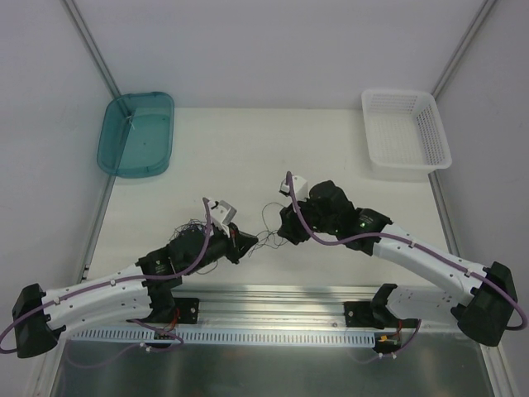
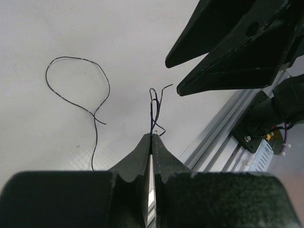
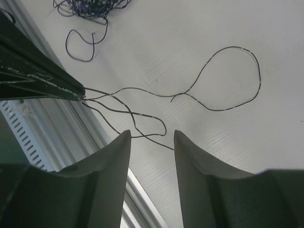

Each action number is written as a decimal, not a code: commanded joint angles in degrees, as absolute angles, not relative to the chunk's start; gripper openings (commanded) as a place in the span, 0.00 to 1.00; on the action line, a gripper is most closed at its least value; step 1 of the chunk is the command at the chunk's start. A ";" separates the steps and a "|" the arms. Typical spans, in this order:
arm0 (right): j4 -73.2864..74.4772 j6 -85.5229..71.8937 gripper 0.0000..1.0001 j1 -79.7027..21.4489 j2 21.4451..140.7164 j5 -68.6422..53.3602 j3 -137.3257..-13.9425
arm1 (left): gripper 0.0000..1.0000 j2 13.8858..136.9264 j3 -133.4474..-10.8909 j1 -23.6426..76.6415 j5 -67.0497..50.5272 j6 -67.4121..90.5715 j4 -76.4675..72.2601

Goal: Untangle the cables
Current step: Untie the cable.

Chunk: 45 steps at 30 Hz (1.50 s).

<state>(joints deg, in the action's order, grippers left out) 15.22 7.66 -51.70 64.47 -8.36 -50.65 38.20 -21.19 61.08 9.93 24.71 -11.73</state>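
Note:
The cables are hair-thin dark strands. Their tangled bundle lies at the top edge of the right wrist view and beside the left arm in the top view. My left gripper is shut on a few strands that rise from its tips. Another strand forms a loose loop on the table. My right gripper is open just across from the left one, its tips on either side of a strand without pinching it. A wide loop lies beyond. From above, both grippers nearly meet.
A teal bin stands at the back left and a white mesh basket at the back right. An aluminium rail runs along the near table edge just under both grippers.

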 commanded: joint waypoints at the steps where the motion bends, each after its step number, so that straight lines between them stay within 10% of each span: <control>1: 16.52 16.16 0.45 -50.72 64.77 -14.85 -51.68 | 0.00 38.67 -23.99 61.17 4.40 21.80 -13.80; 17: 13.19 18.63 0.42 -49.13 69.87 -20.48 -48.17 | 0.00 39.02 -25.66 61.17 2.11 20.74 -13.10; 25: 10.81 17.58 0.01 -49.22 68.13 -17.76 -46.50 | 0.00 37.89 -25.23 61.17 7.10 21.53 -11.44; 45: 10.11 5.98 0.01 -45.53 43.17 4.39 -34.46 | 0.00 27.24 -20.65 61.17 37.78 41.73 4.55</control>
